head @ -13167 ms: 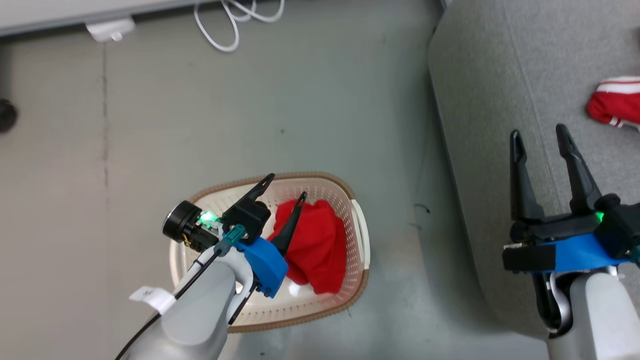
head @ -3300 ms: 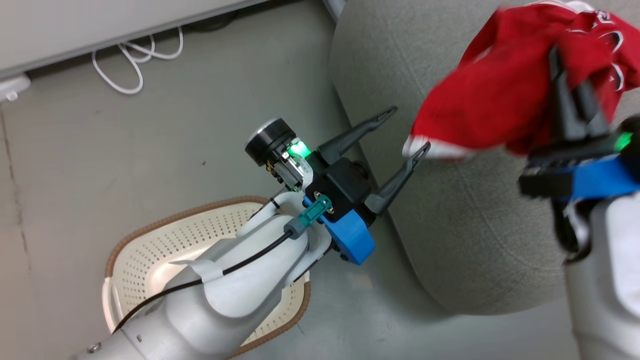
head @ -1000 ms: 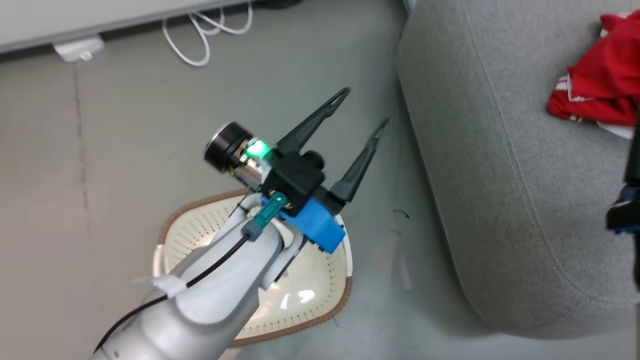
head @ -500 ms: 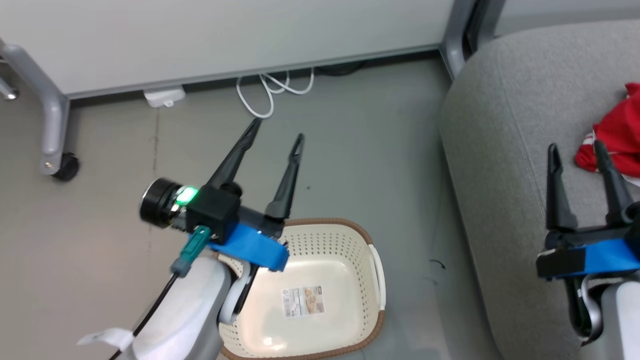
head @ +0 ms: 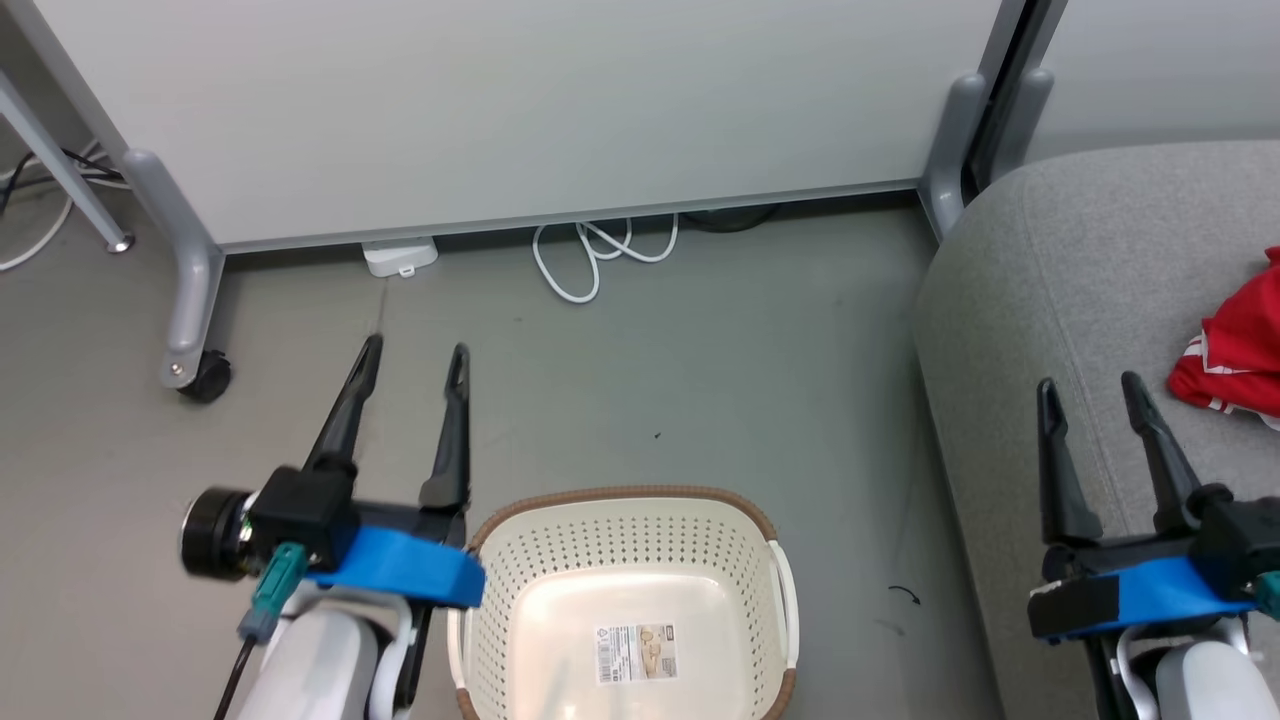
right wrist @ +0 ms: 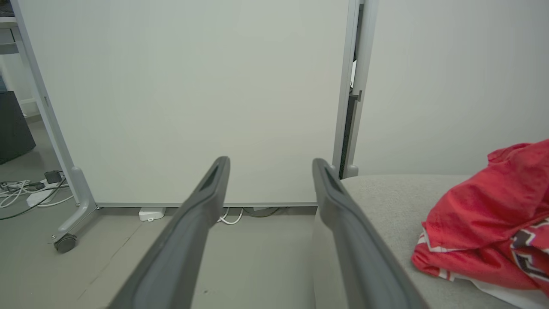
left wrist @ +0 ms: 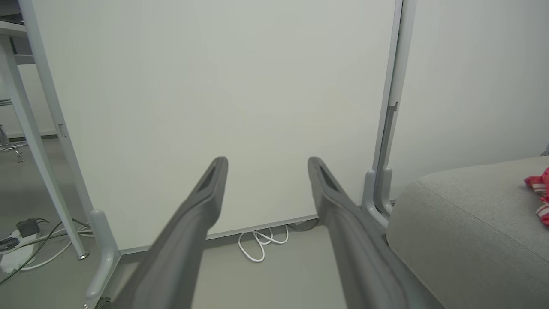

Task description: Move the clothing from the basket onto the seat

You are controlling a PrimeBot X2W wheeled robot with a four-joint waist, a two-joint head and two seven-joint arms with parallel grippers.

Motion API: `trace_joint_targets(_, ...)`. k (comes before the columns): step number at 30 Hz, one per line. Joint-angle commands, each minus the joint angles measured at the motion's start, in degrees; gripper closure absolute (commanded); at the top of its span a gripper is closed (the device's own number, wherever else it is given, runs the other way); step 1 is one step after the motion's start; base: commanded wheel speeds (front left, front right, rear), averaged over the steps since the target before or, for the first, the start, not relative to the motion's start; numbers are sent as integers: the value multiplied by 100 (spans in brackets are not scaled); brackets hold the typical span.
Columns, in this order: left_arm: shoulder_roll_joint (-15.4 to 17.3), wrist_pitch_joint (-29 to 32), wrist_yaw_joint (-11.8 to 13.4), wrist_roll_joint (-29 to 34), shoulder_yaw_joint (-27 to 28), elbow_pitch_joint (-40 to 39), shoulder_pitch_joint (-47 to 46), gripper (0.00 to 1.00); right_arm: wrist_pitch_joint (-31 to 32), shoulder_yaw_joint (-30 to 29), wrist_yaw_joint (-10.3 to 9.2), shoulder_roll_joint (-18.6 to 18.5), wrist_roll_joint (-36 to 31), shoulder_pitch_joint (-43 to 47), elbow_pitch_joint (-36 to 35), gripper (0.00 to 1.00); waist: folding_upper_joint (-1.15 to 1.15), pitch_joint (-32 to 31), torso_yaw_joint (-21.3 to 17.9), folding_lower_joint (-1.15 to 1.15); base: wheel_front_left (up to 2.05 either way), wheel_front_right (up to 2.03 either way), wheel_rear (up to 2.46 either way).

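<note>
Dark fingers of the left gripper (head: 415,347) stand parted, holding nothing, above the floor just left of the basket (head: 620,495), which holds just a label (head: 638,652). Over the seat (head: 1040,260) hovers the right gripper (head: 1088,382), likewise parted and bare. Clothing (head: 1235,350) lies bunched on the seat. It should be light, limp and unslippery, best pinched at a raised fold.

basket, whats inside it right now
The basket holds a paper label on its bare floor, no garment. Its near end runs past the head view's bottom edge, so that part is unseen.
</note>
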Motion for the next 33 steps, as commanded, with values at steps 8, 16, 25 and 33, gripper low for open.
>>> trace_joint_targets(8,-168,-27,-252,261,724,-28,720,0,-19,-18,2,69,-3,381,-18,0,0,-226,43,1,0,0,0)
trace_joint_targets(16,-348,-26,-366,422,1139,-75,1053,0,-19,-17,3,102,36,529,34,0,0,-344,59,1,0,0,0)
trace_joint_targets(25,-469,-26,-488,626,1320,28,1082,0,-19,-30,3,118,62,552,60,0,0,-347,68,1,0,0,0)
trace_joint_targets(33,-498,170,-474,164,1355,247,1120,100,181,-75,0,121,470,458,333,100,0,-359,61,1,0,0,0)
